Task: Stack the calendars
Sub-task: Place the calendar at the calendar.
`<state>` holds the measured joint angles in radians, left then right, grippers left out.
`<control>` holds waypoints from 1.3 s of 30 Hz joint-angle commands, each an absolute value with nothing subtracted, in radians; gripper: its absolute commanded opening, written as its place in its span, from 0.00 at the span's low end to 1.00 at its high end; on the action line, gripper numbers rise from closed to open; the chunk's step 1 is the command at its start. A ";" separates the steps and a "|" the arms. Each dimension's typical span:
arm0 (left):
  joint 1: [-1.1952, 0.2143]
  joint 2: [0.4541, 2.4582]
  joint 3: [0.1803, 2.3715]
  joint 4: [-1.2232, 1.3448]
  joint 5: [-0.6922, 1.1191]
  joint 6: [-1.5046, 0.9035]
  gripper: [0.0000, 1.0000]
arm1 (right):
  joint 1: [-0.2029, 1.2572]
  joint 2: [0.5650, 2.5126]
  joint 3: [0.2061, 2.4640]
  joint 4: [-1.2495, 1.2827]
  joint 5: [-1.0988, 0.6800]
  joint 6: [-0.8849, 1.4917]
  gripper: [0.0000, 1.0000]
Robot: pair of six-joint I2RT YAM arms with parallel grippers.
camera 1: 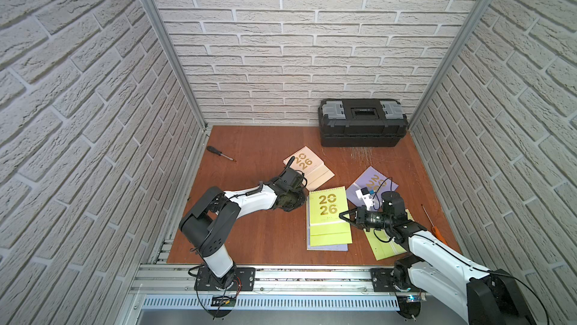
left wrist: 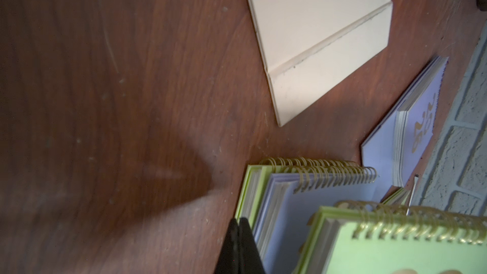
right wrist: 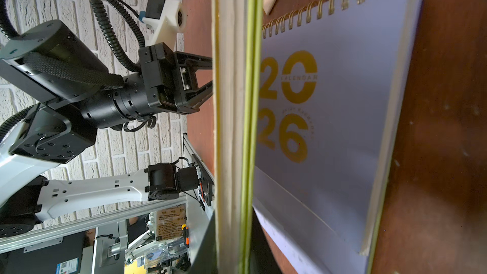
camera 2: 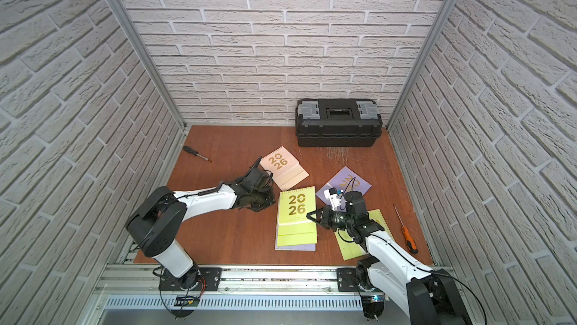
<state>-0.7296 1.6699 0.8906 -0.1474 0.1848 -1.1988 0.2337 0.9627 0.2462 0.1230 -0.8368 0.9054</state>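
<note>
Calendars already form a pile (camera 1: 331, 235) at the middle of the counter (camera 1: 265, 233). It is three deep, with lavender showing along its near edge. The right pincer (camera 1: 342, 215) is narrowed on the right edge of the top lime calendar (camera 1: 327, 208). The left pincer (left wrist: 238, 224) is fully closed and sits just beside the pile's left side. I judge the step to be setting and squaring this third one.

The next move calls for letting go, backing off to the right, and picking one of three strays:
- The peach calendar (camera 1: 307, 167) lies just beyond the pile, slightly to the left.
- The loose lavender calendar (camera 1: 374, 183) lies a little right of the pile and farther back.
- The loose lime calendar (camera 1: 382, 247) lies near right, under the right arm, so that arm must clear it first.

An orange screwdriver (camera 1: 437, 233) lies close by. The black screwdriver (camera 1: 218, 152) and the toolbox (camera 1: 362, 123) are well apart.
</note>
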 commanded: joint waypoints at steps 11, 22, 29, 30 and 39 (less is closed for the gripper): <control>-0.735 1.707 0.880 -0.095 0.201 -1.213 0.00 | 0.229 1.045 0.213 0.291 -0.876 0.896 0.03; -0.735 1.707 0.876 -0.096 0.201 -1.214 0.00 | 0.229 1.077 0.218 0.259 -0.853 0.874 0.08; -0.735 1.703 0.876 -0.099 0.198 -1.213 0.00 | 0.229 1.056 0.229 0.183 -0.820 0.846 0.22; -0.735 1.703 0.875 -0.100 0.198 -1.212 0.00 | 0.229 1.049 0.230 0.172 -0.814 0.842 0.22; -0.735 1.701 0.873 -0.100 0.196 -1.211 0.00 | 0.229 1.037 0.255 0.092 -0.780 0.809 0.39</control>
